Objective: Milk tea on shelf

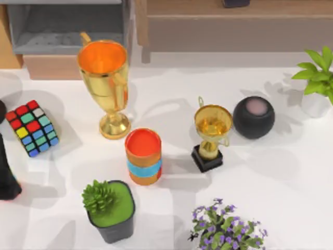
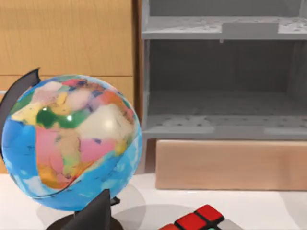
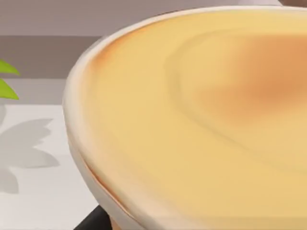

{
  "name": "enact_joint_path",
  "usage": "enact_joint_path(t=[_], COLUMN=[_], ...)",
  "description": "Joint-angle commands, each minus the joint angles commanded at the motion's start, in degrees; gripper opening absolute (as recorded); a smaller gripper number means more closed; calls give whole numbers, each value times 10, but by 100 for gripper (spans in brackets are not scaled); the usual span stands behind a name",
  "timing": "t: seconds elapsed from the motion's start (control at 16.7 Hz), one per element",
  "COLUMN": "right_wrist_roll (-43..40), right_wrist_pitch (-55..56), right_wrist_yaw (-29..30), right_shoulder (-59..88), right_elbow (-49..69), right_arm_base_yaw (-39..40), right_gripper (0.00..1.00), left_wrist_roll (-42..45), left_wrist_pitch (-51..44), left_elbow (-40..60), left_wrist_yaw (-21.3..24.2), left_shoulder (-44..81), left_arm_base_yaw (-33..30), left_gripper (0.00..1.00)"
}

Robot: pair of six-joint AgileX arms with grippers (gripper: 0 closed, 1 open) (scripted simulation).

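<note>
Closest to a lens: a smooth cream-yellow curved surface [image 3: 201, 120] pressed up against the right wrist camera, the milk tea, pale worktop [image 3: 33, 191] beside it. Landmark for all positions: the big gold trophy [image 1: 104, 83], upright on the white worktop [image 1: 281, 177], directly in front of the grey shelf [image 1: 67, 26]. Open orange cup upright on the worktop just to the front-right of the trophy's foot, near it but apart, red-orange top facing up, light-blue band around the orange side; not on the shelf. Small gold trophy [image 1: 210, 135] on a black base further right of the landmark, a black round object [image 1: 253, 117] beyond that, a leafy plant in a white pot [image 1: 317, 83] far right. Colour cube [image 1: 32, 127] to the landmark's left; left arm [image 1: 7, 174] further left at the worktop edge. Succulent in a dark pot [image 1: 109, 205] straight in front of the landmark, purple-flowered plant [image 1: 226, 229] front-right. Left wrist view: a globe [image 2: 69, 141] close up, the shelf [image 2: 220, 76] with bare levels, a wooden block [image 2: 230, 163] beneath it. State of left end effector and right end effector: cannot tell.
</note>
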Motion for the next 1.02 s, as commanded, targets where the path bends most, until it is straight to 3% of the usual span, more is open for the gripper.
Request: enact_joint_path(t=[0.78, 1.02], right_wrist_roll=[2, 10], right_wrist_pitch=[-36, -45], right_wrist_yaw=[-1, 24], right_shoulder=[-33, -63], right_elbow=[0, 46], right_arm_base_yaw=[-1, 29], right_gripper=[0, 0], left_wrist_roll=[0, 0], left_wrist_pitch=[0, 0], left_elbow=[0, 0], left_wrist_yaw=[0, 0], left_shoulder=[0, 0], left_arm_base_yaw=[0, 0], left_gripper=[100, 100])
